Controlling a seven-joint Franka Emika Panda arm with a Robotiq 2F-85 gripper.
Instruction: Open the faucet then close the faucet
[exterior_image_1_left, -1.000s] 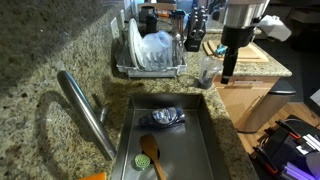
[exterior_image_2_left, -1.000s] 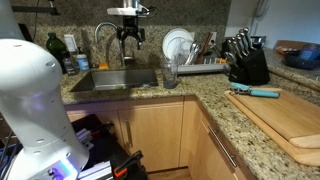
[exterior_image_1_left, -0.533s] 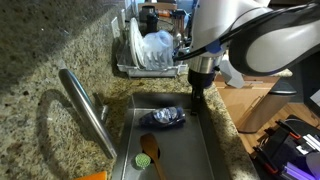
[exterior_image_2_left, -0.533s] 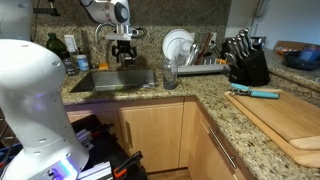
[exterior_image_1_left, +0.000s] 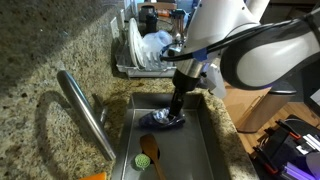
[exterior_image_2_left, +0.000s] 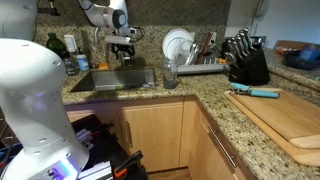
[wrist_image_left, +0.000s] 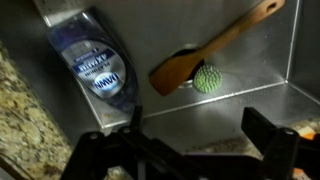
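Gripper (wrist_image_left: 182, 142) is spread wide in wrist view w/ nothing between the fingers (wrist_image_left: 108, 152); it holds nothing and touches nothing that can be made out. It hangs above the stainless sink (wrist_image_left: 255, 60), directly over the basin floor. In an exterior view the gripper (exterior_image_1_left: 177, 106) sits well above a blue dish-soap bottle (exterior_image_1_left: 163, 118) lying flat on the sink bottom, not touching it. Wrist view shows that bottle (wrist_image_left: 100, 70) on its side, label up, and beside it a wooden spoon (wrist_image_left: 215, 48) lying diagonally, w/ a green scrubber (wrist_image_left: 206, 78) just beside the spoon's bowl end. The faucet (exterior_image_1_left: 86, 112), a long brushed-metal tube, stands at the sink's edge on the granite counter (exterior_image_1_left: 40, 130), slanting over the basin, apart from the gripper, i.e. not touched. In an exterior view the faucet (exterior_image_2_left: 104, 33) arches behind the gripper (exterior_image_2_left: 122, 60). Further out: wire dish rack (exterior_image_1_left: 150, 60) w/ plates behind the sink, a drinking glass (exterior_image_2_left: 170, 72) on the counter near the rack, a knife block (exterior_image_2_left: 246, 62), and a cutting board (exterior_image_2_left: 290, 120).
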